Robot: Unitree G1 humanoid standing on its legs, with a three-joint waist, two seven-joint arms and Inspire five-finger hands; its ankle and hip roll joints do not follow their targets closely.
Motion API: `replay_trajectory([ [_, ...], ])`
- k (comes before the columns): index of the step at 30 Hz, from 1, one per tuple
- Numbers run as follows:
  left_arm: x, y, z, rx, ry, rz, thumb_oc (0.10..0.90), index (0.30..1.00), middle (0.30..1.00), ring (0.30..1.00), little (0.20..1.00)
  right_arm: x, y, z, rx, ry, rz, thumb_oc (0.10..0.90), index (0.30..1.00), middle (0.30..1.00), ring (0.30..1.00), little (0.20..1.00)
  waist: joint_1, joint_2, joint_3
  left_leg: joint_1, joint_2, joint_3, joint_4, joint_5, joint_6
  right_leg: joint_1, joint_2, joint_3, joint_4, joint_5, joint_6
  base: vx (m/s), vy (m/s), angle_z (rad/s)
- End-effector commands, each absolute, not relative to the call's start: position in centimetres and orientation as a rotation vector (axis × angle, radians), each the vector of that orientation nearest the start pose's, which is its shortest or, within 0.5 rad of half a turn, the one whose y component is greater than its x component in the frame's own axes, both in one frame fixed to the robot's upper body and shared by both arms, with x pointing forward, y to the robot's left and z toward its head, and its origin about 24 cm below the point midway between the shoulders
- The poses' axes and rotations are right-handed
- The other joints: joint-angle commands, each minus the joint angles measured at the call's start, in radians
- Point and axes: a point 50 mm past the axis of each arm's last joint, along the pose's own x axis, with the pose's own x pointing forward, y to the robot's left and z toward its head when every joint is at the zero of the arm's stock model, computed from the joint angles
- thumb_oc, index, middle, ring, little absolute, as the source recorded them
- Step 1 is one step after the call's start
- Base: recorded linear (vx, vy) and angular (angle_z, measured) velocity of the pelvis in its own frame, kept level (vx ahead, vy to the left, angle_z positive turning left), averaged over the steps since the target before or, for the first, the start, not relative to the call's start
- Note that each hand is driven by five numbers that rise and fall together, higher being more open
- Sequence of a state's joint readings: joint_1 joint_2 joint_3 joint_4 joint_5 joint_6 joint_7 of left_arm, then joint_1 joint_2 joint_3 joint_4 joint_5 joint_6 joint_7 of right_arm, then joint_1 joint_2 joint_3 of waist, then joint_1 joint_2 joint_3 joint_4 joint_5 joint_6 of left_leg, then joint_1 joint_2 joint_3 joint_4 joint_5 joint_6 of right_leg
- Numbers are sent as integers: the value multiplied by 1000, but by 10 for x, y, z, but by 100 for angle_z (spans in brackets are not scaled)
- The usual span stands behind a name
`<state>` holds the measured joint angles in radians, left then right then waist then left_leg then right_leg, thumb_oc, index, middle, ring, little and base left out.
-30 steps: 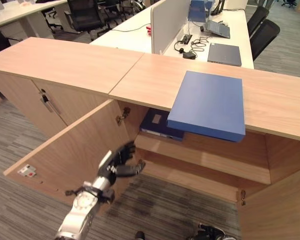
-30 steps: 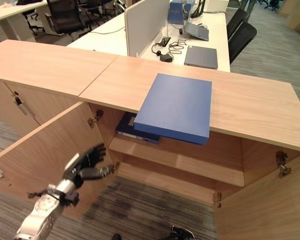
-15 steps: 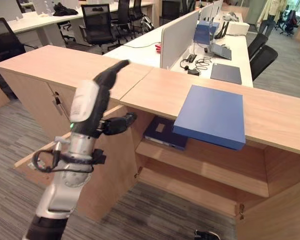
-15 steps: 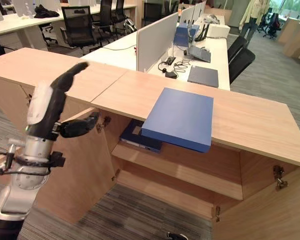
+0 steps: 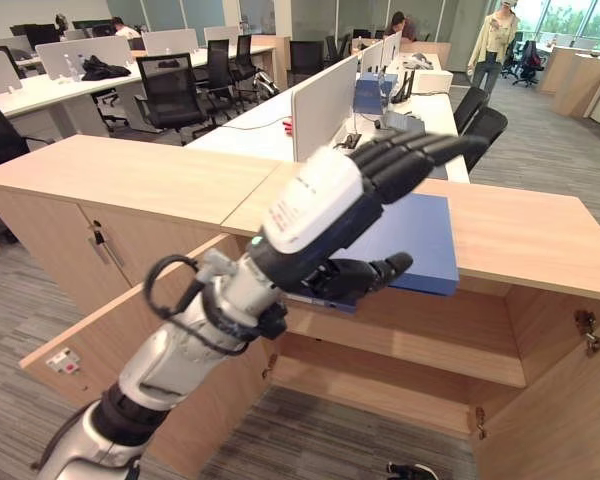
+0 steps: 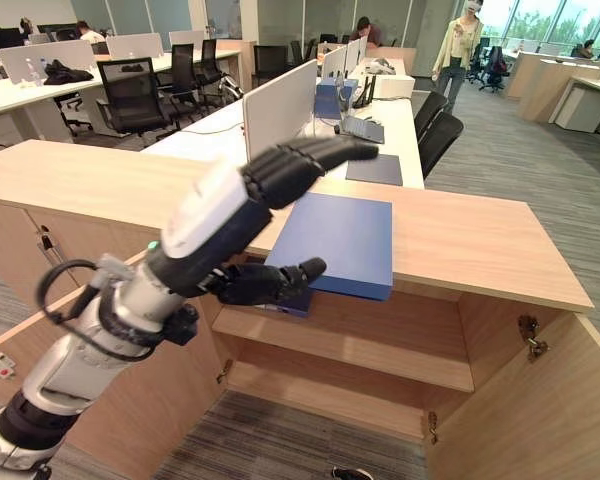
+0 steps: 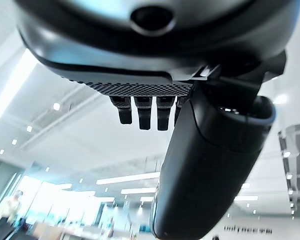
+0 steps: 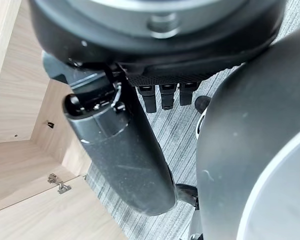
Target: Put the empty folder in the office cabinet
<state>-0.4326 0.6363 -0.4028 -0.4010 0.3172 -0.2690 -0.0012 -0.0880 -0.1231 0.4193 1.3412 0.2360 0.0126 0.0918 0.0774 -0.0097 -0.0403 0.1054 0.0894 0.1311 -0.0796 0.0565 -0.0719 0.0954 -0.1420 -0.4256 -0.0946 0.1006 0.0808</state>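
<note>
1. Eye views: my left hand (image 5: 320,205) is raised, fingers straight, holding nothing. The flat blue rectangular folder (image 6: 340,243) lies on the light wooden cabinet top (image 6: 460,245), its near edge overhanging the open shelf. Risk: a clumsy reach could nudge it off.
2. Left wrist view: fingers straight, thumb out, ceiling beyond.
3. Right wrist view: my right hand (image 8: 140,75) hangs relaxed and empty near the wooden cabinet door (image 8: 20,195); it could bump that.

No words or numbers can be read here. The left hand (image 5: 325,195) has a white cover with small red marks on it, too tiny to make out. A little white sticker with a red spot (image 5: 62,361) sits on the open cabinet door (image 5: 130,330), also too small to read.
</note>
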Motion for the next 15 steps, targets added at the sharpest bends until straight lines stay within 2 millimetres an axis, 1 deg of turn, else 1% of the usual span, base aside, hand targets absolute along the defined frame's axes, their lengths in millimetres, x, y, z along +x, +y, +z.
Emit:
replay_trajectory([
  [1,247,89,252,858,-1146,-449,800,900,900,900,900,113,-143,-168,-133,1246,295,800,900,900,900,900,-1,-33,18,-26,-58,11,-8,-68,26,64,26,-61,7,-97,28,0,0,0],
  [5,255,83,251,923,-1135,-471,800,900,900,900,900,116,-143,-168,-146,1239,309,800,900,900,900,900,-8,-31,14,-22,-57,16,-8,-69,26,64,26,-58,7,-97,28,0,0,0],
  [6,262,81,248,960,-1108,-470,800,900,900,900,900,114,-143,-168,-149,1243,310,800,900,900,900,900,-16,-30,10,-19,-56,21,-8,-71,26,63,25,-55,7,-97,29,0,0,0],
  [7,262,80,248,960,-1109,-470,800,900,900,900,900,114,-143,-168,-149,1243,309,800,900,900,900,900,-15,-30,11,-19,-56,21,-8,-71,26,63,25,-55,7,-97,29,0,0,0],
  [13,274,78,245,1079,-1090,-454,800,900,900,900,900,106,-147,-170,-159,1269,305,800,900,900,900,900,-27,-25,4,-10,-56,29,-8,-76,26,67,25,-51,7,-98,31,3,4,-4],
  [15,281,78,243,1136,-1073,-442,800,900,900,900,900,102,-149,-171,-161,1281,298,800,900,900,900,900,-34,-22,2,-7,-56,32,-8,-78,26,69,24,-49,7,-99,32,0,0,0],
])
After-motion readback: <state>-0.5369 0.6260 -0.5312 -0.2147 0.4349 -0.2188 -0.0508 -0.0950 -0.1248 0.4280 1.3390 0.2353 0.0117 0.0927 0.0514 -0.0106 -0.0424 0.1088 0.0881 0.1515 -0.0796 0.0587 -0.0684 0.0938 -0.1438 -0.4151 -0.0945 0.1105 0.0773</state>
